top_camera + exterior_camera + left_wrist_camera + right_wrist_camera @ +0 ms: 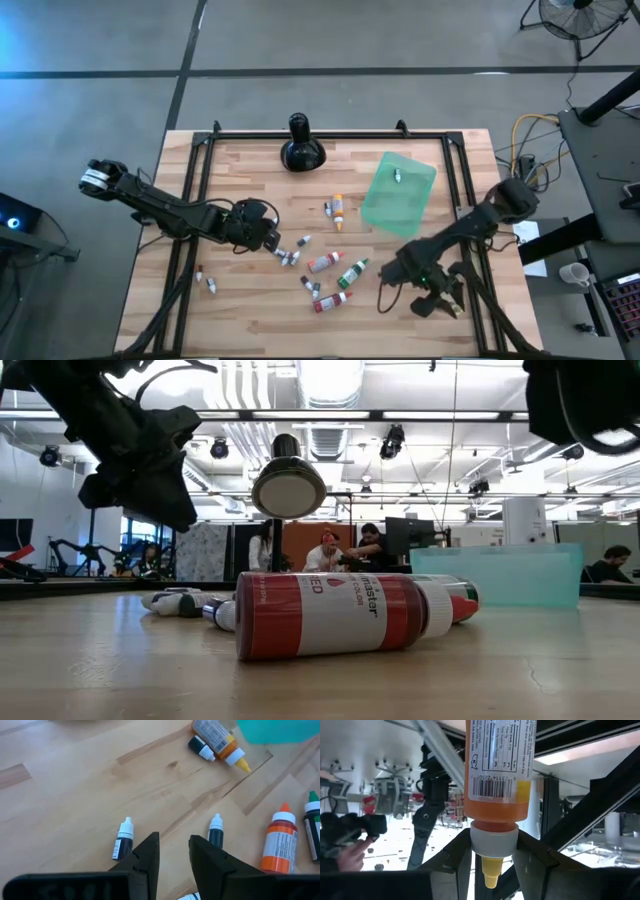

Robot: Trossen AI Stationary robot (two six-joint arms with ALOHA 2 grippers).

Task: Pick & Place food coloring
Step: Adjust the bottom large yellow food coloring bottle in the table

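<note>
On the wooden table (pixel 250 300) small bottles (pixel 322 263) lie scattered near the green bin (pixel 398 195). The right gripper (pixel 492 857) clamps a yellow bottle (pixel 497 775) by its cap, probably to carry it. The left gripper (pixel 173 852), narrow and empty, hovers over two tiny vials (pixel 123 838).

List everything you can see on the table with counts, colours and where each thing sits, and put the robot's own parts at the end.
Table: one, light wood, black frame rails.
Black long-necked object: one, black, far edge at the middle.
Plastic bin: one, teal-green, right of centre.
Slim dropper bottles: four lying down, two red, one green, one orange with a yellow tip, mid-table.
Tiny vials: about nine, white and dark, scattered; one lies in the bin.
Held bottle: one, orange with a yellow tip, in the right gripper.
Left gripper: open, empty, over the vials left of centre.
Right gripper: shut on the held bottle's cap, near right corner.
</note>
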